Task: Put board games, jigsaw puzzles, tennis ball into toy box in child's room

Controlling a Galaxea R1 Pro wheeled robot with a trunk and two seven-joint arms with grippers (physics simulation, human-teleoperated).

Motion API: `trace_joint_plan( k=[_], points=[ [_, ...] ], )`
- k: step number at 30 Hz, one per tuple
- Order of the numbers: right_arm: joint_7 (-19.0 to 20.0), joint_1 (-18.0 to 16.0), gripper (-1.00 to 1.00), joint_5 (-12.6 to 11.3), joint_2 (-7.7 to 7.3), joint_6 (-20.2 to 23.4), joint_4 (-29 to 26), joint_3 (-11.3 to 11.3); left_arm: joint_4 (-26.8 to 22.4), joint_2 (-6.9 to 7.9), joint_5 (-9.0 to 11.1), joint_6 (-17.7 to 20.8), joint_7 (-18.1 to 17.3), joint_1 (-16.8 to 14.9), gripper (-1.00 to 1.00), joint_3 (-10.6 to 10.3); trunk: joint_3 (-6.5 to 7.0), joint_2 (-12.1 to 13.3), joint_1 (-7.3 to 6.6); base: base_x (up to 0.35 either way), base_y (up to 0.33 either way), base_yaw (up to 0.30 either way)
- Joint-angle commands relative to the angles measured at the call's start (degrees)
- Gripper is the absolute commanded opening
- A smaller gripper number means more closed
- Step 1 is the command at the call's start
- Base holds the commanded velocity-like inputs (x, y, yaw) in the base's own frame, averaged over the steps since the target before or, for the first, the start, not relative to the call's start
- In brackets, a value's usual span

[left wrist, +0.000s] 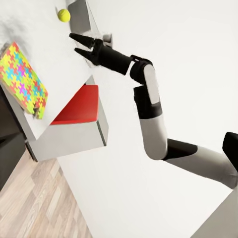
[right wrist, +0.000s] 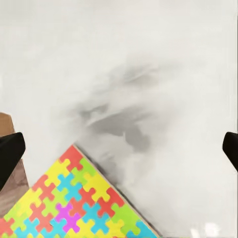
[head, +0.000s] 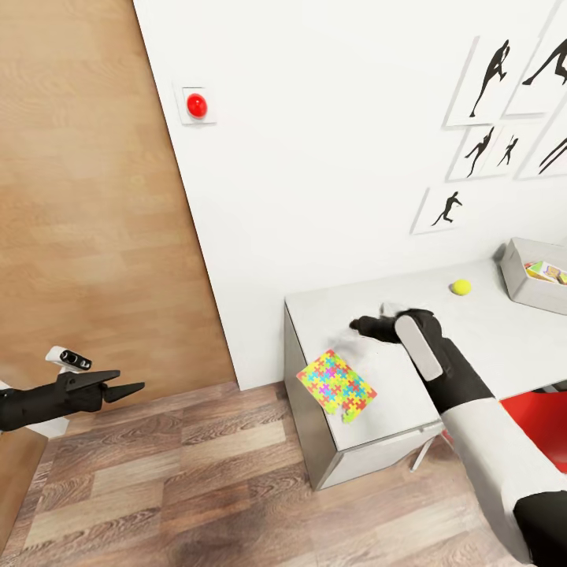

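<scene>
A: head cam first. Nearest = right forearm, white w/ black sleeve, reaching over the table (head: pixel 504 331). Right gripper (head: pixel 356 324) sits above the pale top, tips toward the table's end by the wall. Open or closed? can't tell from here.

B: puzzle?

A: jigsaw puzzle (head: pixel 337 385) flat on the table, at its end corner, one corner overhanging the left end edge. Nearer the robot than the right gripper, just beside it, not touching. Only one puzzle visible.

B: ball, box?

A: tennis ball (head: pixel 461 287) on the table near the back wall, further along from the gripper, apart from it. Toy box (head: pixel 516 276) beyond the ball on the same top, something printed inside, too small to ID. Left gripper (head: pixel 126 388) well off the table's end, over wood floor (head: pixel 181 472), holding nothing, fingers close to a point, gap state unclear.

B: left wrist cam?

A: right gripper (left wrist: pixel 74 42) seen side-on above the table (left wrist: pixel 59 64), two fingers parted, nothing between. Puzzle (left wrist: pixel 22 79) on the top near the table's end, ball (left wrist: pixel 63 15) further along. Red surface (left wrist: pixel 79 105) under the tabletop.

B: right wrist cam?

A: table (right wrist: pixel 148 59) right below, grey shadow smudges. Puzzle (right wrist: pixel 79 203) corner just beside the shadow. Both finger tips at the frame edges, spread wide, released, empty.
</scene>
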Motion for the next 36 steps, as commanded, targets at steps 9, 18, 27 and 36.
trace_joint_plan(
  k=[9,18,27,36],
  points=[
    [-0.5,17.0,1.0,-6.4,-3.27,7.7,-27.3,-11.6,1.3,-0.67,-0.2,0.2,-0.2,0.0,1.0,-0.3,-0.11,-0.1,0.04,0.0,0.0,0.0],
    [10.7,28.1,1.0,-7.6,-2.79,9.3,-30.0,-19.7,2.1,-4.53,-2.6,-3.9,1.2,0.2,1.0,-0.4,-0.11,-0.1,0.04,0.0,0.0,0.0],
    [45.0,37.4,1.0,-7.6,-3.28,7.5,-30.2,-25.8,5.3,-8.83,-4.7,-7.0,4.5,0.2,1.0,-0.1,-0.11,-0.1,0.04,0.0,0.0,0.0],
    [58.7,38.9,1.0,-7.1,-3.13,7.1,-30.2,-28.1,6.0,-9.66,-4.8,-7.2,5.8,0.2,1.0,0.0,-0.11,-0.1,0.04,0.0,0.0,0.0]
  ],
)
